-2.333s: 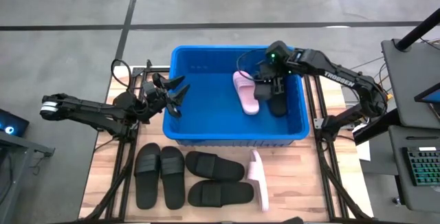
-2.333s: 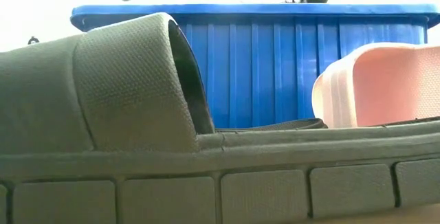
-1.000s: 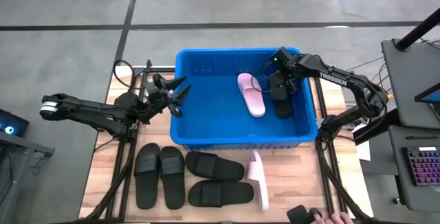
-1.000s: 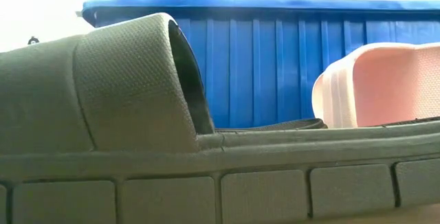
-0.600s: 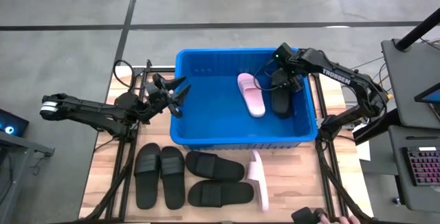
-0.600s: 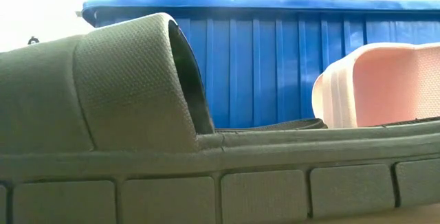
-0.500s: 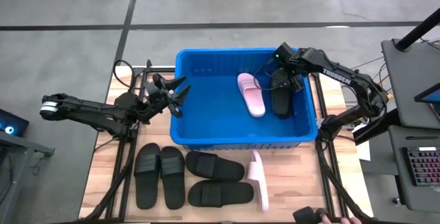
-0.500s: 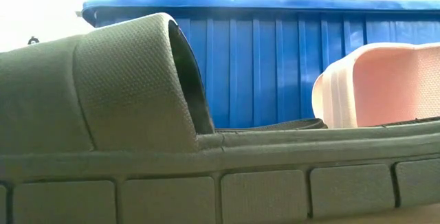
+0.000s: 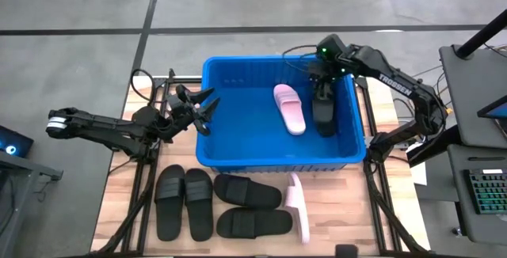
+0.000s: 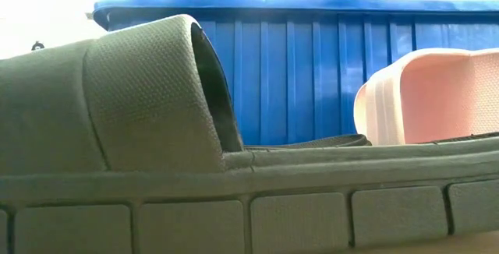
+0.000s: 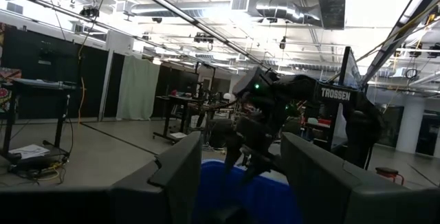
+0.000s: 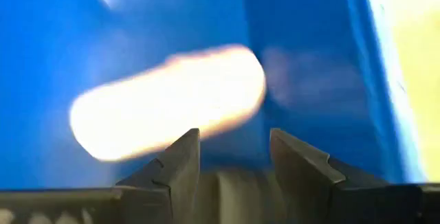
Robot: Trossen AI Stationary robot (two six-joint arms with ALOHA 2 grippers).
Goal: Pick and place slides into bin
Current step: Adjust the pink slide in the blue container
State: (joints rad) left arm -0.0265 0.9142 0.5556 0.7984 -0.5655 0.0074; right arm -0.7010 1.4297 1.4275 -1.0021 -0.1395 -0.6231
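Note:
The blue bin (image 9: 238, 143) stands mid-table. On its floor lie a pink slide (image 9: 290, 108) and, beside it toward the right wall, a black slide (image 9: 325, 119). My right gripper (image 9: 321, 84) hovers open over the black slide's far end; in its wrist view the gripper (image 12: 234, 138) looks down on the blurred pink slide (image 12: 168, 104). My left gripper (image 9: 204, 108) waits open at the bin's left wall. Several black slides (image 9: 184, 202) and a pink slide (image 9: 298, 205) on its edge lie on the near table.
Two of the black slides (image 9: 252, 207) lie crosswise between the upright pair and the pink one. A black slide (image 10: 117, 129) fills the low view's foreground, with the bin wall (image 10: 312, 67) behind. Desks with a keyboard (image 9: 483, 191) stand to the right of the table.
My right gripper has come off the black slide and moved up and toward the bin's far edge, its arm rising above the rim in the low view. The black slide stays lying on the bin floor beside the pink one.

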